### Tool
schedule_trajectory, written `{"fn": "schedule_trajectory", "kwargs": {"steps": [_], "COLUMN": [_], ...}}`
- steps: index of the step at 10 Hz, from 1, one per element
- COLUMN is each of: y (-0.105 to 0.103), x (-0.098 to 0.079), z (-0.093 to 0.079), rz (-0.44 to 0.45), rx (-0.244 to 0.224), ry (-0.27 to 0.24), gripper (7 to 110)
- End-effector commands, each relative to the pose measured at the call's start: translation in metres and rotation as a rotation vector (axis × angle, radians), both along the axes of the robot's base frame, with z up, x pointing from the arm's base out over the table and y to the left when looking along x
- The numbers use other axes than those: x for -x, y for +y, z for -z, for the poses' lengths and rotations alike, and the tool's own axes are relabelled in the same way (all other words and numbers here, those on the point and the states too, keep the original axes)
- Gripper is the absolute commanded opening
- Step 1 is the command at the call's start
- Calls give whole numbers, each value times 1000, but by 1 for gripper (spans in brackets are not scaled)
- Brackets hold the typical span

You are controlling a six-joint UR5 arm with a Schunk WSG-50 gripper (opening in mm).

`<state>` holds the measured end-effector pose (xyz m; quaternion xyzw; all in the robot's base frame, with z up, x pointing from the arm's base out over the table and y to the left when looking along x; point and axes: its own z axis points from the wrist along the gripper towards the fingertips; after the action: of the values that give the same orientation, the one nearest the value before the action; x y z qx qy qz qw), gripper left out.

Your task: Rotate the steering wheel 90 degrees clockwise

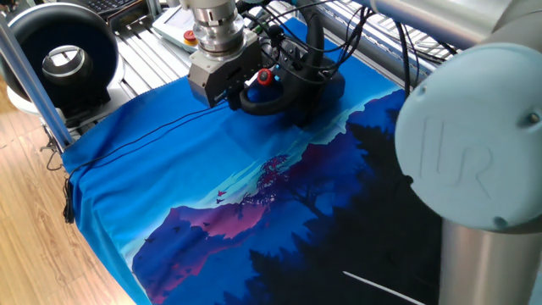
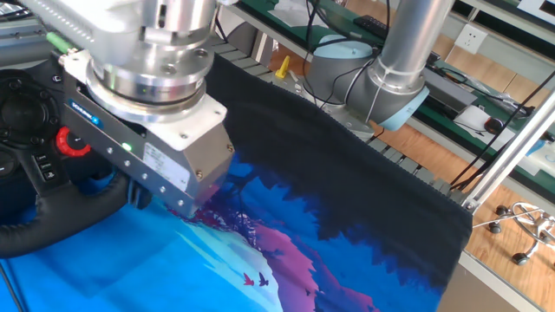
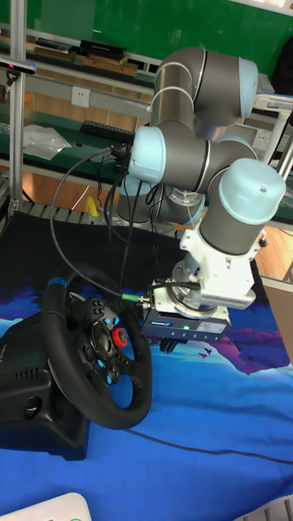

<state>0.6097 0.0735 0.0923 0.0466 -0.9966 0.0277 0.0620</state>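
The black steering wheel (image 1: 284, 80) stands tilted on its base at the back of the blue cloth. Its red knob (image 3: 120, 337) shows on the hub, and a blue stripe (image 3: 57, 282) marks the top of the rim. My gripper (image 3: 172, 347) hangs close beside the rim's right side in the tall fixed view. Whether it touches the rim is unclear. In the other fixed view the gripper (image 2: 139, 198) covers part of the rim (image 2: 52, 230) with its body. The dark fingers are mostly hidden under the body in one fixed view, where the gripper (image 1: 230, 103) sits at the rim's near edge.
A blue-and-purple landscape cloth (image 1: 254, 195) covers the table. A larger black ring device with a grey-white centre (image 1: 63, 59) sits at the back left behind a metal post (image 1: 34, 80). A red button (image 1: 192, 36) lies behind the gripper. Cables trail over the wheel.
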Motion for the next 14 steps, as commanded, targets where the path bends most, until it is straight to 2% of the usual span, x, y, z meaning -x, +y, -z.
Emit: {"fn": "schedule_trajectory", "kwargs": {"steps": [1,3,4,5,6,7,8,10,11,12,13,14], "y": [21,21,10,-19,-32,-32,-36,-33,-45,-55,-61,-63], "x": [9,21,21,21,38,43,35,25,18,11,1,-8], "z": [-1,-3,-3,-5,-12,-15,-14,-14,-19,-21,-21,-19], "rz": [40,59,37,-8,-18,-8,-17,-26,-34,-51,-61,-73], "rx": [-86,-83,-40,69,120,141,164,160,222,262,284,285], "ry": [49,95,98,98,171,198,176,134,100,70,43,25], "gripper": [7,7,7,7,7,7,7,7,7,7,7,7]}}
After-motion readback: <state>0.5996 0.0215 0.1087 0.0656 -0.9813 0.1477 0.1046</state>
